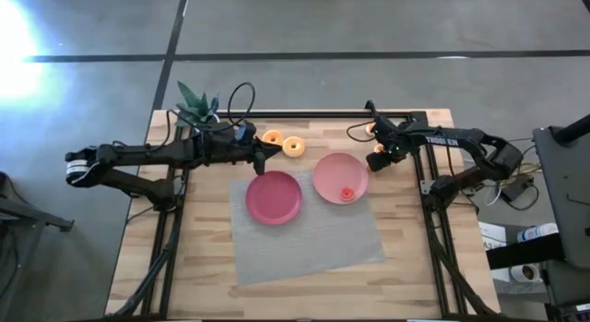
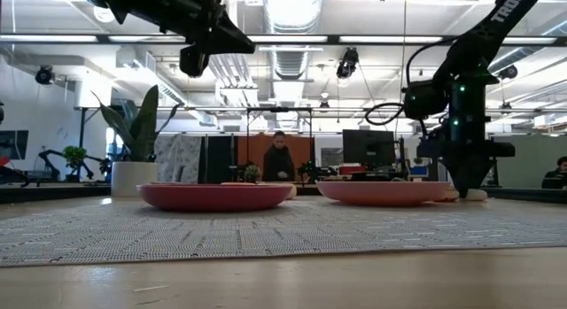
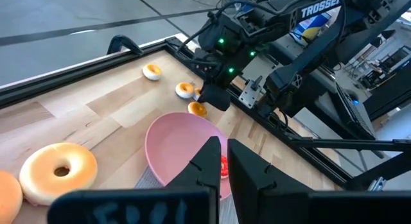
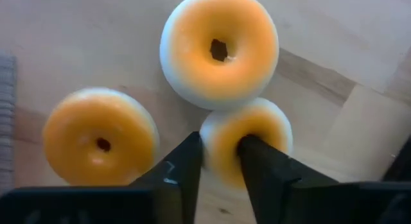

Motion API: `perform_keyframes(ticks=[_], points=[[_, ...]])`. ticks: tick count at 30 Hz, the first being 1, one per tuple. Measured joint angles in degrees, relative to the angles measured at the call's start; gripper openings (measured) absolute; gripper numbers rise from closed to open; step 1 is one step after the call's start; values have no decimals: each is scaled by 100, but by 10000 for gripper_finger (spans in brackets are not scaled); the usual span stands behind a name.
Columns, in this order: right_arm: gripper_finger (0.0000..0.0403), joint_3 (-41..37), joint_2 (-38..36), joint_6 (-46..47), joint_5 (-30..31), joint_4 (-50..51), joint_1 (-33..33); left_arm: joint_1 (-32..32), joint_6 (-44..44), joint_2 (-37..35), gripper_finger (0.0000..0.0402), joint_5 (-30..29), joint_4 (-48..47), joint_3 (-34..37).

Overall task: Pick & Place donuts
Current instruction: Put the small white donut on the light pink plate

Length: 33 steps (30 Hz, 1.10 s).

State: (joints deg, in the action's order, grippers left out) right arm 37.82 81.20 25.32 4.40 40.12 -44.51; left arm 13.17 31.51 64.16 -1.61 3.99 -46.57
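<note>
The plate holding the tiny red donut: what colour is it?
Light pink plate, seen best in the high view; the donut sits near its edge.

two matte black arms built of slim tubular links and blocky joints. the right arm [image 3: 302,38] carries white "trossen" lettering, small green lights near the wrist, a bare metal bracket and looping black cables. the left arm [image 1: 157,156] has a white band at its 9 o'clock end.

wooden table [image 1: 406,267]; grey mat [image 1: 304,239], donuts [image 1: 293,147], potted plant [image 1: 195,107]
</note>
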Motion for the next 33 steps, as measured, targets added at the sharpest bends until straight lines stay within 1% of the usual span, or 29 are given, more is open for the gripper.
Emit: perform_keyframes(ticks=[4, 8, 12, 14, 15, 16, 18, 20, 22, 24, 25, 27, 29, 31, 33], points=[[23, 0, -268, 188, -254, -8, -10, 0, 2, 0, 3, 0, 0, 0], [13, -2, -815, 709, -728, -14, -13, 0, -61, 0, 3, 2, 0, 0], [10, -15, -1629, 1530, -1090, -150, -13, 0, -278, 0, 3, 0, 15, 0], [10, -82, -2078, 2108, -1415, -593, -12, 0, -531, 8, 3, 0, 63, 0], [10, -152, -2304, 2462, -1646, -991, -2, 0, -727, 28, 3, 0, 92, 0], [9, -241, -2506, 2844, -1850, -1481, 20, 0, -944, 61, 3, 2, 137, 0], [9, -456, -2837, 3664, -2016, -2556, 130, 0, -1278, 179, 3, 1, 283, 14], [9, -705, -3039, 4406, -1991, -3677, 281, 31, -1353, 370, 3, 3, 631, 59], [11, -921, -3112, 4948, -1832, -4525, 479, 74, -1216, 611, 3, 20, 1061, 74], [12, -1065, -3098, 5267, -1580, -5040, 754, 97, -908, 878, 8, 19, 1595, 67], [12, -1102, -3072, 5366, -1442, -5178, 918, 103, -731, 997, 15, 16, 1706, 27], [12, -1119, -2992, 5482, -1125, -5351, 1227, 98, -548, 1262, 39, 20, 1856, -118], [12, -1114, -2901, 5551, -795, -5493, 1518, 98, -599, 1500, 72, 20, 1855, -291], [13, -1054, -2780, 5572, -488, -5575, 1751, 71, -930, 1747, 107, 22, 1863, -508], [13, -928, -2661, 5564, -253, -5584, 1928, 30, -1522, 1986, 138, 13, 1869, -744]])
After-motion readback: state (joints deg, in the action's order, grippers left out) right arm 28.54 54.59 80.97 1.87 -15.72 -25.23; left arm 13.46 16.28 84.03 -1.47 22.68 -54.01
